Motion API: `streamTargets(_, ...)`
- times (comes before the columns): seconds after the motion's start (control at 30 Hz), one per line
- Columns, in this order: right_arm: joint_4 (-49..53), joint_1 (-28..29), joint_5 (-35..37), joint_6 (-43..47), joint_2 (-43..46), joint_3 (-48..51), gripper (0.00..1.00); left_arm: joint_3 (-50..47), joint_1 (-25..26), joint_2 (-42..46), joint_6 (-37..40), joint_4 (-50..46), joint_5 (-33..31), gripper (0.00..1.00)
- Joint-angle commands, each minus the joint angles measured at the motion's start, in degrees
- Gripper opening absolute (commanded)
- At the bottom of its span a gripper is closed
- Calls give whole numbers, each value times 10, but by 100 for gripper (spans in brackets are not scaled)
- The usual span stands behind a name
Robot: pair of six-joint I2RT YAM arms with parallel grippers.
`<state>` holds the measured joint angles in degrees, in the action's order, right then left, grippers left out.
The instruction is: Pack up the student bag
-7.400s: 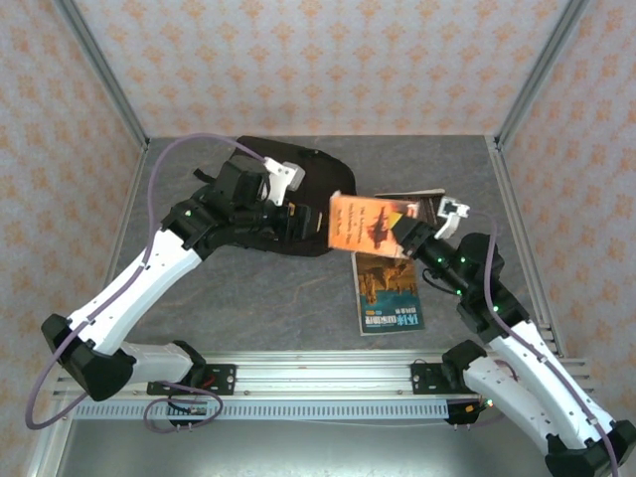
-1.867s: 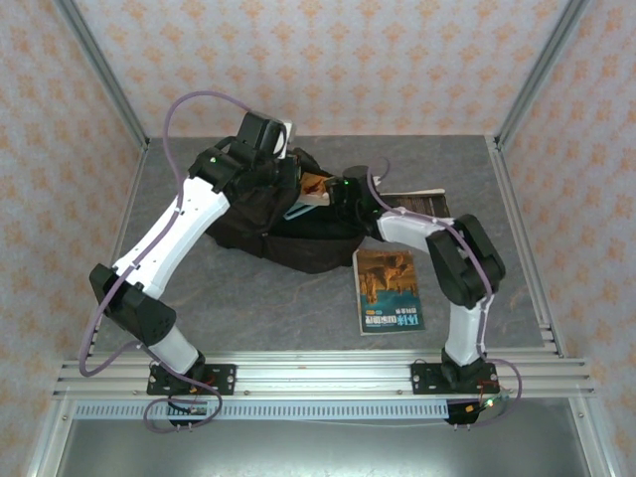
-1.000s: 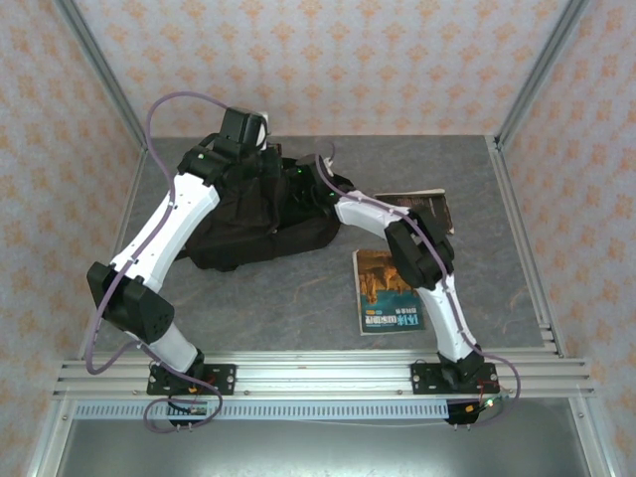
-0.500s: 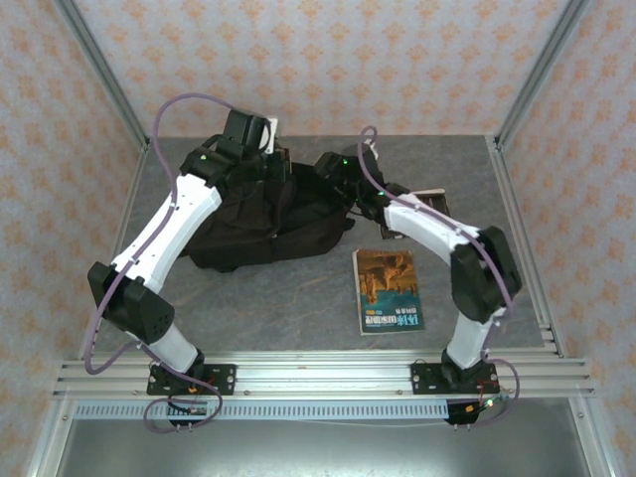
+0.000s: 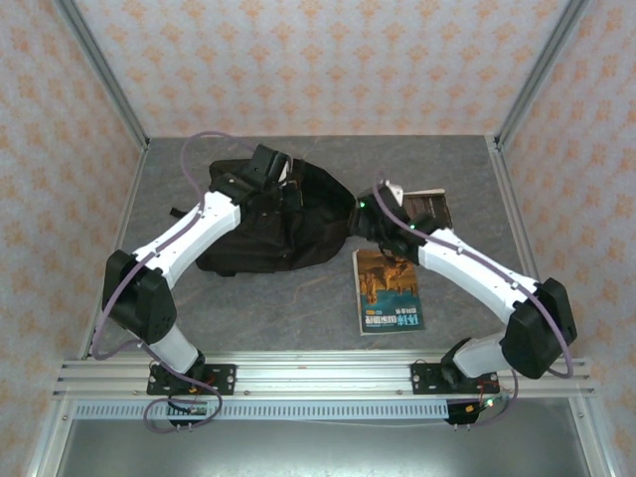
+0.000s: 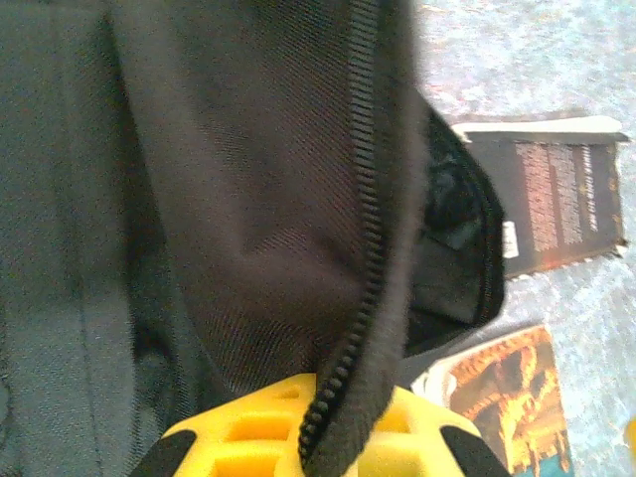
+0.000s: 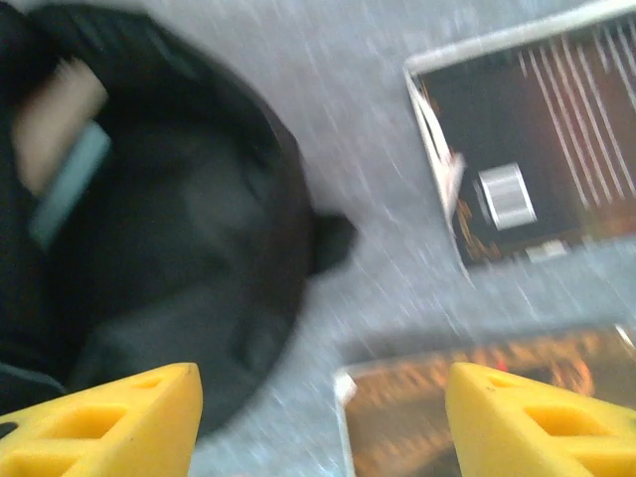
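Observation:
The student bag (image 5: 260, 231), a big black backpack, lies at the table's back left. My left gripper (image 5: 281, 189) is shut on its zippered opening edge (image 6: 360, 248), and the fabric runs between the yellow fingers (image 6: 248, 437). My right gripper (image 5: 372, 217) hangs open and empty just right of the bag, above bare table. In the right wrist view the bag (image 7: 189, 248) shows a tan and teal book edge (image 7: 62, 149) inside its opening, left of my open gripper (image 7: 323, 422).
A book (image 5: 389, 290) with a teal and golden-brown cover lies flat on the grey table right of the bag, under the right forearm. A dark-covered book (image 5: 427, 208) lies behind it. Metal frame posts stand at both back corners.
My right gripper has drawn back from the bag's opening toward the near right and spread wider. My left gripper, still shut on the bag's edge, has come nearer and lower.

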<state>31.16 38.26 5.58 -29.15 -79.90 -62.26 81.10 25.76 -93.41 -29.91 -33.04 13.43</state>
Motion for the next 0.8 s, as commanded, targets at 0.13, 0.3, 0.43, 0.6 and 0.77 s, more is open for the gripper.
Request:
streamTargets(0.13,98,34,20,-3,-78,-5,79,-14,-7,-7,-60,50,-44,0)
streamTargets(0.3,87,62,17,-14,-161,-34,74,1,-15,-44,-61,54,-35,0)
streamTargets(0.43,85,62,29,-24,-226,-54,67,0,-23,-63,-70,64,-19,0)
streamTargets(0.6,80,62,64,-32,-269,-53,51,-7,-27,-63,-70,70,-13,0)
streamTargets(0.77,59,62,74,-38,-272,-34,31,-10,-28,-60,-73,74,-10,0)
